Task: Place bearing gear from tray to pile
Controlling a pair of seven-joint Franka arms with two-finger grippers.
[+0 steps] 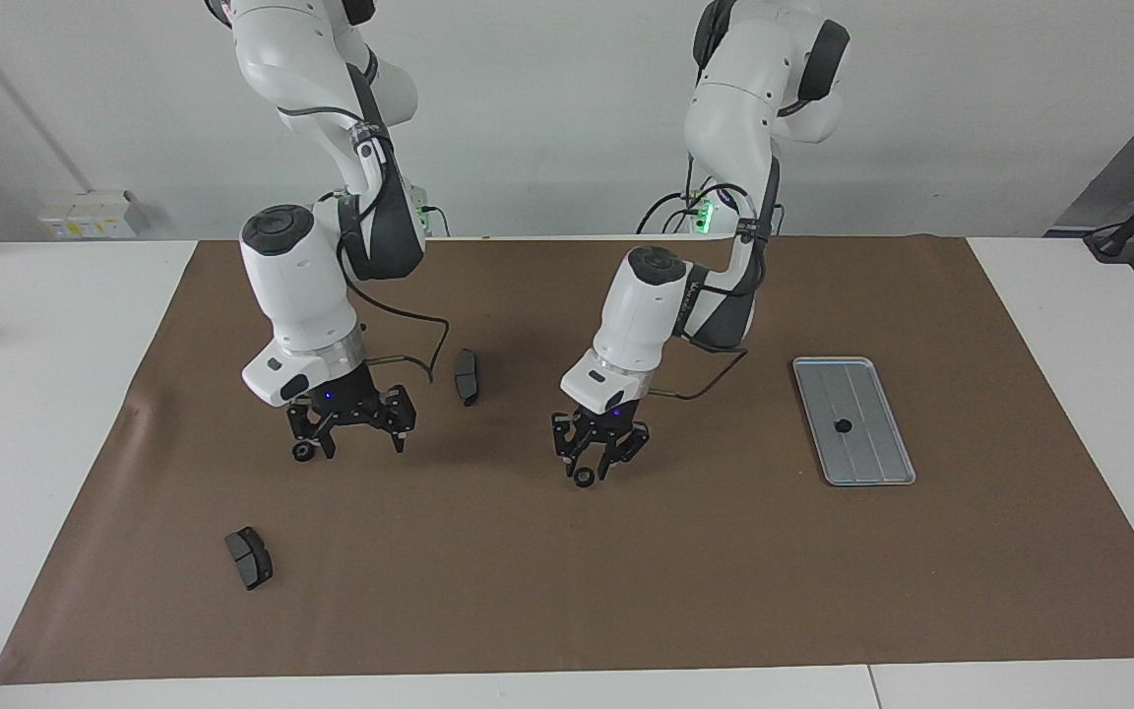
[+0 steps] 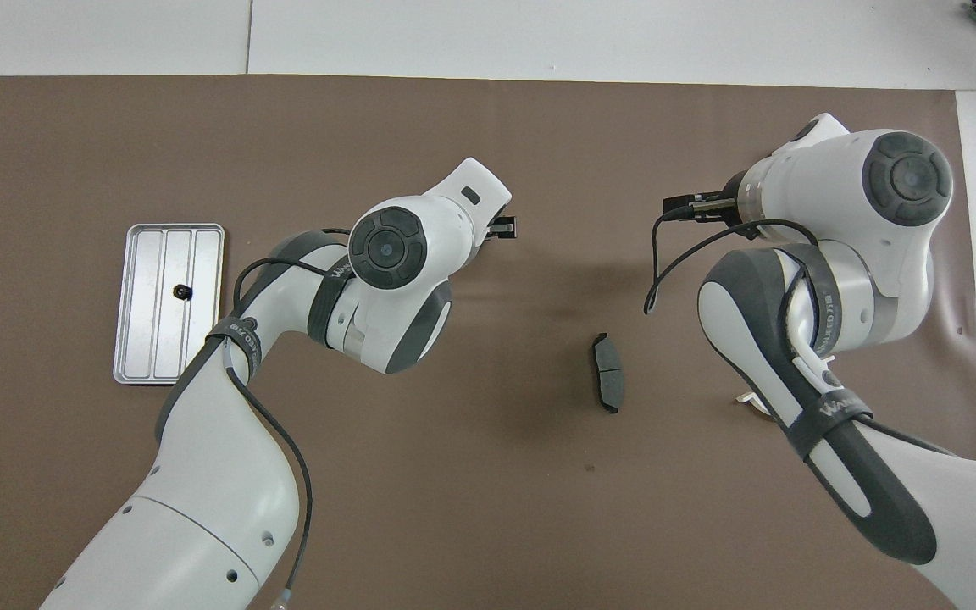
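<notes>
Hovering over the brown mat (image 1: 626, 551), left claw (image 1: 595, 461) releases a bearing gear (image 1: 584, 478).

- tray (image 1: 872, 463): silver-grey metal, satin sheen, lengthwise ridges;
- mat (image 1: 626, 591): brown, matt, paper-like, lightly creased at its edge;
- brake pads (image 1: 249, 557): dark grey, dull, flat finish;
- arm shells (image 1: 296, 286): glossy white plastic with dark grey smooth sections;
- table (image 1: 26, 394): white, smooth.
</notes>
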